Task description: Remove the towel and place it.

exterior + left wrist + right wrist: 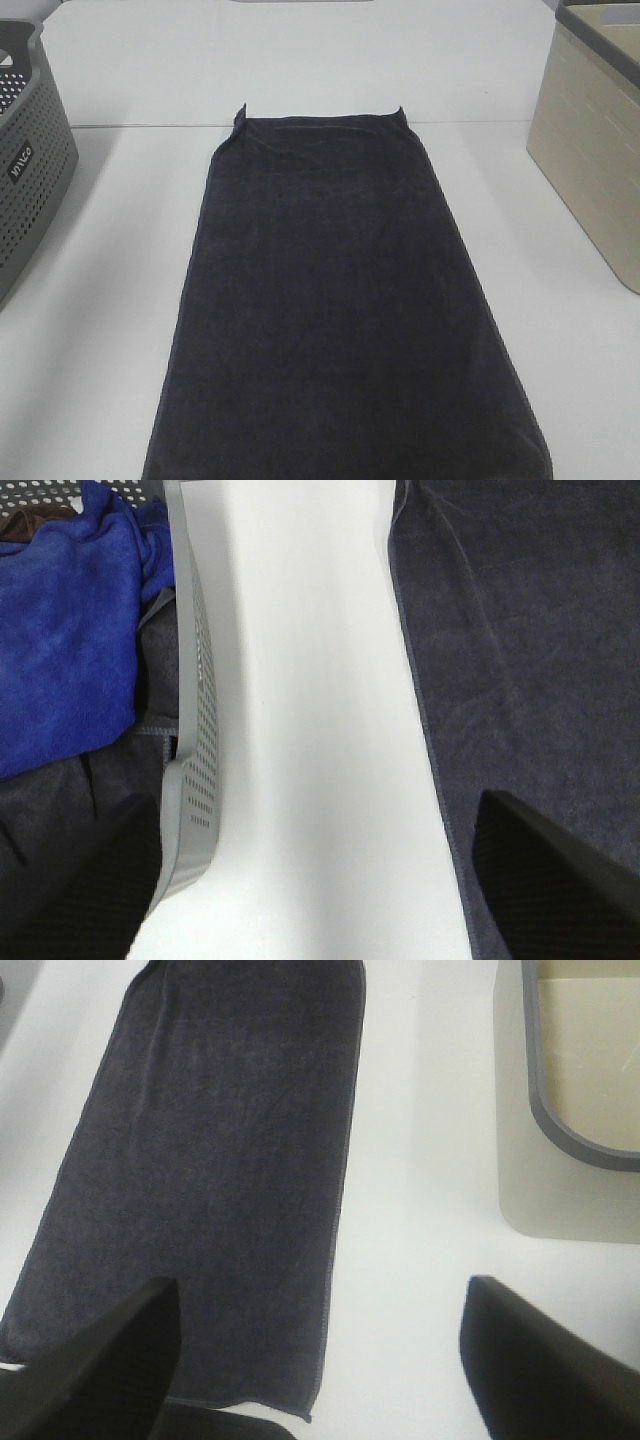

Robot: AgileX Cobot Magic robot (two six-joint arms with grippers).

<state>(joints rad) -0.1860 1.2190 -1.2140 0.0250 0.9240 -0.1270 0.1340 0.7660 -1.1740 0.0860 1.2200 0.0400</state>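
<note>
Towel [340,310] and end effectors are apart: the left end effector [320,880] hangs above bare white surface [310,730] with its two dark fingers [545,880] spread wide and nothing between them, one finger over the towel's hemmed edge at the lower right of the left wrist view, the other over the grey perforated basket [190,780] at the lower left. The right end effector [320,1360] is likewise spread wide and empty, one finger over the near end of the towel at the lower left of the right wrist view, the other over bare surface at the lower right. Further out, the dark towel lies flat and lengthwise down the middle of the exterior high view, from the upper centre to the bottom edge. The grey basket stands at the left edge and holds a bright blue cloth [70,630] over dark grey fabric [60,820]. A beige bin [595,140] with a grey rim stands at the right edge, clear of the towel.
</note>
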